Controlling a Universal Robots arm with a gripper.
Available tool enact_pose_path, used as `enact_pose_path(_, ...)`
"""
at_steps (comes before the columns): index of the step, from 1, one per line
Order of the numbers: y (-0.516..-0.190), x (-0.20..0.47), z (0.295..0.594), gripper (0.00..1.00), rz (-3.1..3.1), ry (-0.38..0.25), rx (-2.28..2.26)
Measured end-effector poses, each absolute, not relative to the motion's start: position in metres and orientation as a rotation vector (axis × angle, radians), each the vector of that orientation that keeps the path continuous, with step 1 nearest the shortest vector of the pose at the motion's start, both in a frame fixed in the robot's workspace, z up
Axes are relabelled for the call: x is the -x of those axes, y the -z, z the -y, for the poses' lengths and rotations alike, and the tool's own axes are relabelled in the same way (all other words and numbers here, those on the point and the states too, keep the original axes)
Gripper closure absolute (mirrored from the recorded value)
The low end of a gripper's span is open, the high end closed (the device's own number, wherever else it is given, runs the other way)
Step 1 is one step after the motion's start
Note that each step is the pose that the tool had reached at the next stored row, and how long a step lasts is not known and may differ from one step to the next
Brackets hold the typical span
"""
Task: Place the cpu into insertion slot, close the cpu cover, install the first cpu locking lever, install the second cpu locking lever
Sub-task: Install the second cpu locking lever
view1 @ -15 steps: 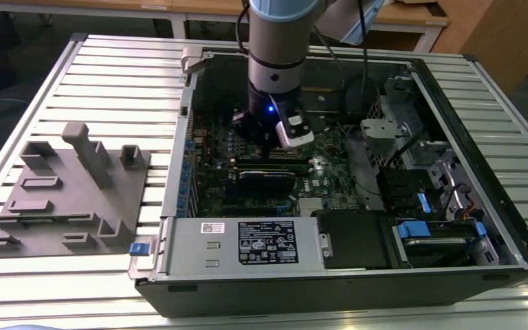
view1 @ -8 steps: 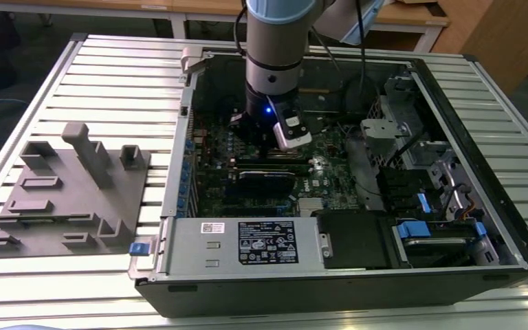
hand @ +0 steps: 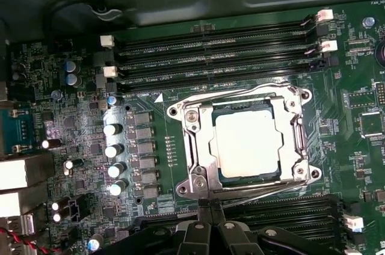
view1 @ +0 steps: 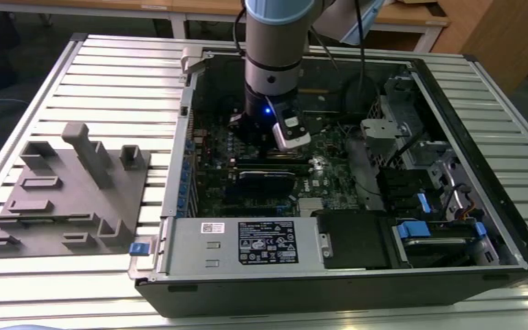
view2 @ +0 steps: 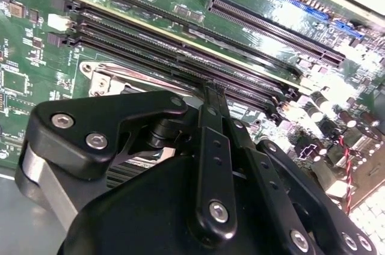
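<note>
The cpu (hand: 248, 144), a dull silver square, lies flat in the socket on the green motherboard. The cpu cover (hand: 195, 147), a silvery frame, is folded down around it. One thin wire locking lever (hand: 240, 95) runs along one side of the socket. A second lever (hand: 264, 187) lies along the opposite side. My gripper (hand: 210, 207) is shut, its black fingers pressed together, with the tips right at that second lever's side. In the second wrist view the gripper (view2: 210, 92) points down at the socket's metal edge (view2: 102, 80). The arm (view1: 273, 62) reaches down into the open computer case.
Black memory slots (hand: 216, 56) flank the socket on both sides. A row of capacitors (hand: 114, 147) stands beside it. The case walls (view1: 484, 137) and power supply (view1: 245, 240) box the board in. A grey fixture block (view1: 71, 192) sits on the table at the exterior view's left.
</note>
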State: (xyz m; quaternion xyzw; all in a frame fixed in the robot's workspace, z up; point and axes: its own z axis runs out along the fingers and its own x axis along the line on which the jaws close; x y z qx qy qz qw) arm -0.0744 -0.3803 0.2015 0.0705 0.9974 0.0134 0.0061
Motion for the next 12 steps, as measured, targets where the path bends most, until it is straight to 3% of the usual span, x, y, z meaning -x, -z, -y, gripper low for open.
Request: enact_pose_path(12,-0.2011,0.0848,0.3799,0.89,-3.121,-0.042,-0.221)
